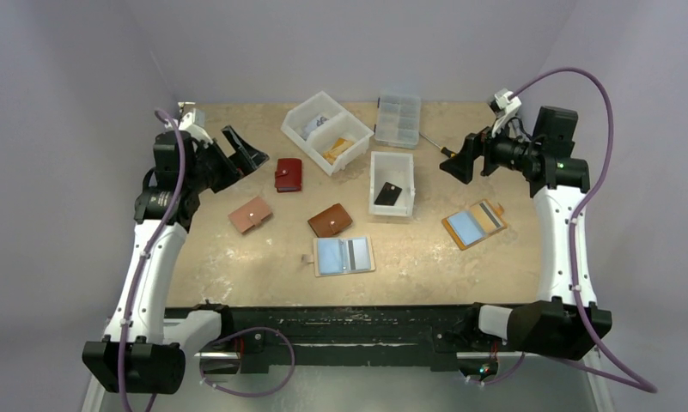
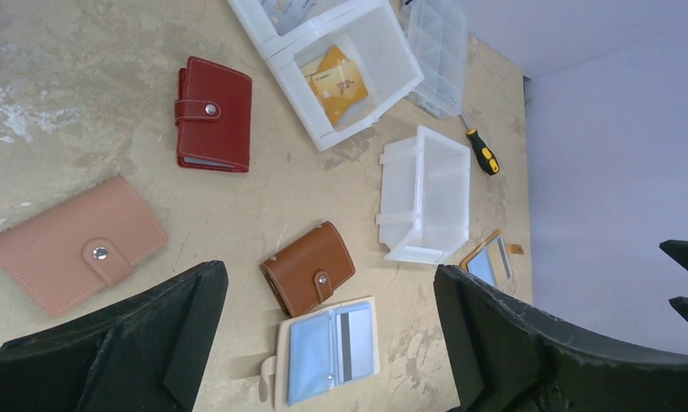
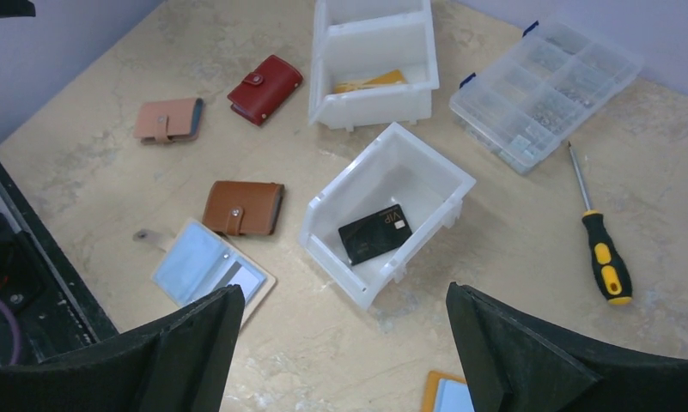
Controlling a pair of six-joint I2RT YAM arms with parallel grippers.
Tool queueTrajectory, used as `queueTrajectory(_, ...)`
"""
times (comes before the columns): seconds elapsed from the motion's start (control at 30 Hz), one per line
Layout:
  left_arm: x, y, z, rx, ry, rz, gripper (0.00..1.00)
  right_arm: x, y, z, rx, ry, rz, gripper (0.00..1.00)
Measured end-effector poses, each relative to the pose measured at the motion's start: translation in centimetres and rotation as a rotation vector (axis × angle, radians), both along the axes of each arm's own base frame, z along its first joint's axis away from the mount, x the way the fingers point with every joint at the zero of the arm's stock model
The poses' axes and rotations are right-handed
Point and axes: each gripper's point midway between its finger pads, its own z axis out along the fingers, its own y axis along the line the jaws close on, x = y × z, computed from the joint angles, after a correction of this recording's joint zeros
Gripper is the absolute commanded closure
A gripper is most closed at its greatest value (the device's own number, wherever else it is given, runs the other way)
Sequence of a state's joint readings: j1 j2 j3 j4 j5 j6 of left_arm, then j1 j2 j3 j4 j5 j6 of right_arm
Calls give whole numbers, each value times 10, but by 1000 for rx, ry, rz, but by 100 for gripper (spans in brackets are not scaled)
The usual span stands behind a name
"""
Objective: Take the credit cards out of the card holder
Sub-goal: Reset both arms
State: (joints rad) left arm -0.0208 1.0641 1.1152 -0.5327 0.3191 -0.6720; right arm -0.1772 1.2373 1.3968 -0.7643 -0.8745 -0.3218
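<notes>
Now | left gripper [image 1: 244, 151], right gripper [image 1: 462, 158] spread | card holder [image 1: 344, 255] near front edge

Plain lilac-grey walls [image 1: 349, 43], mottled beige tabletop [image 1: 237, 257], black front rail [image 1: 340, 322], even light

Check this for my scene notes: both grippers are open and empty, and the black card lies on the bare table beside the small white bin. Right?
Not quite. The black card lies inside the small white bin, not on the table beside it; the right wrist view shows this. The left gripper and right gripper are indeed open and empty.
</notes>
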Motion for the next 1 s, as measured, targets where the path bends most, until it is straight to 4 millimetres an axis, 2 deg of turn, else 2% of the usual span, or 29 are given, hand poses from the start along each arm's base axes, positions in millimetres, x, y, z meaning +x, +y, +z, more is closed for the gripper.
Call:
queueTrajectory(0.17,-15,3,27,24,-47,1,1,5,2,2,62,63,-31,1)
queueTrajectory(0.33,-27,5,44,36,-92,5,1,9,2,19,97,68,-60,1)
queueTrajectory(0.53,-33,3,45,34,-90,-7,1,10,6,36,135,47,-52,1)
queueTrajectory(0.83,-41,-9,46,1,-120,-77,1,17,7,25,182,111,-38,1)
queueTrajectory(1.0,-48,-13,47,-11,-134,-106,1,17,9,27,196,109,-25,1)
